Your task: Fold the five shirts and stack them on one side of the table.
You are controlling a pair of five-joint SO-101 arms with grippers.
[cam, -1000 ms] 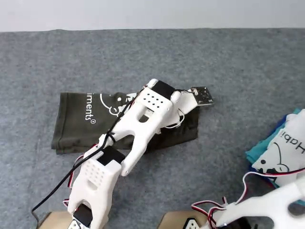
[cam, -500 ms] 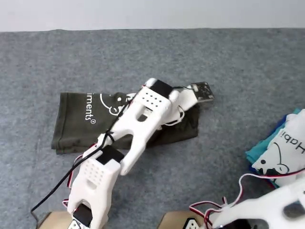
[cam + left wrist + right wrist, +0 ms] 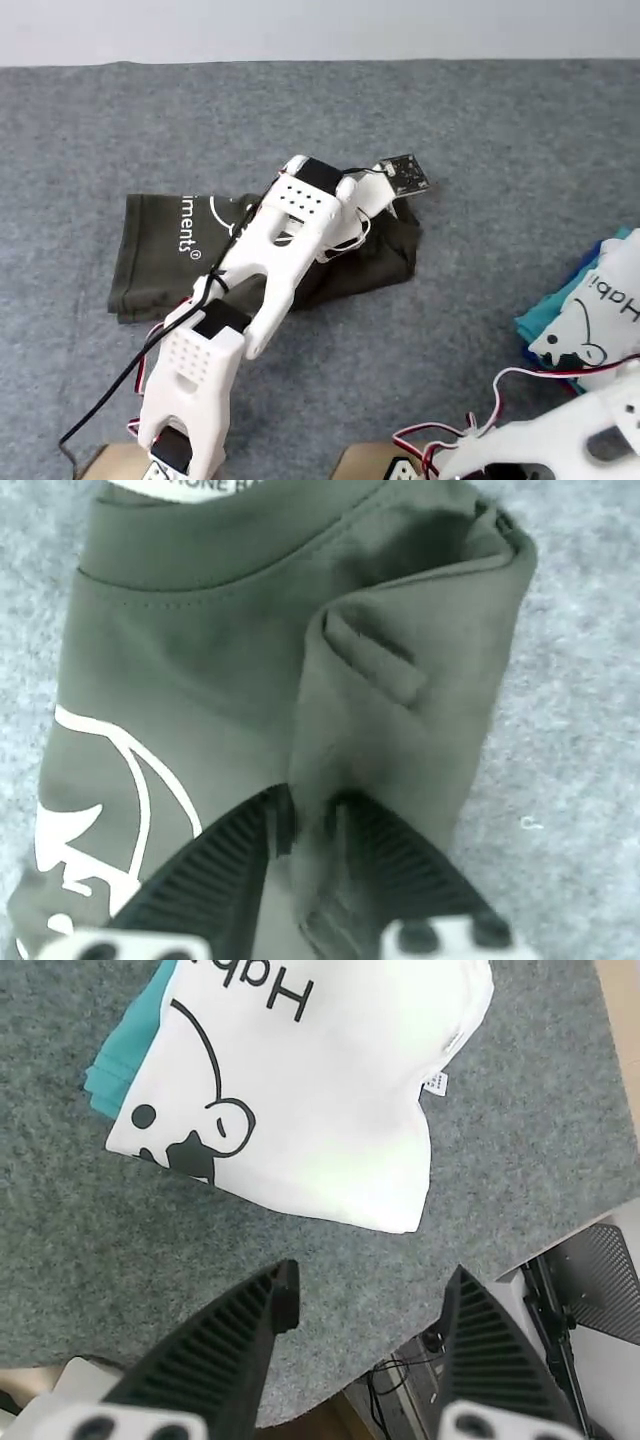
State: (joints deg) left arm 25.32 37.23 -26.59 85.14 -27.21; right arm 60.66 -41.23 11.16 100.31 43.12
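The left end effector (image 3: 310, 818) is slightly open at a fold of the dark olive printed cotton shirt (image 3: 160, 255) mid-worktop (image 3: 500, 130). The right end effector (image 3: 372, 1305) hangs released above the white printed shirt (image 3: 320, 1090), which lies on a teal shirt (image 3: 115, 1060) at the worktop's right edge.

High view: fixed, looking down on the bench (image 3: 500, 130) from the arms' side. Left wrist view: close above the dark shirt (image 3: 200, 660), shared with the high view's centre. Right wrist view: higher above the white shirt (image 3: 320, 1090), shared at its right edge.
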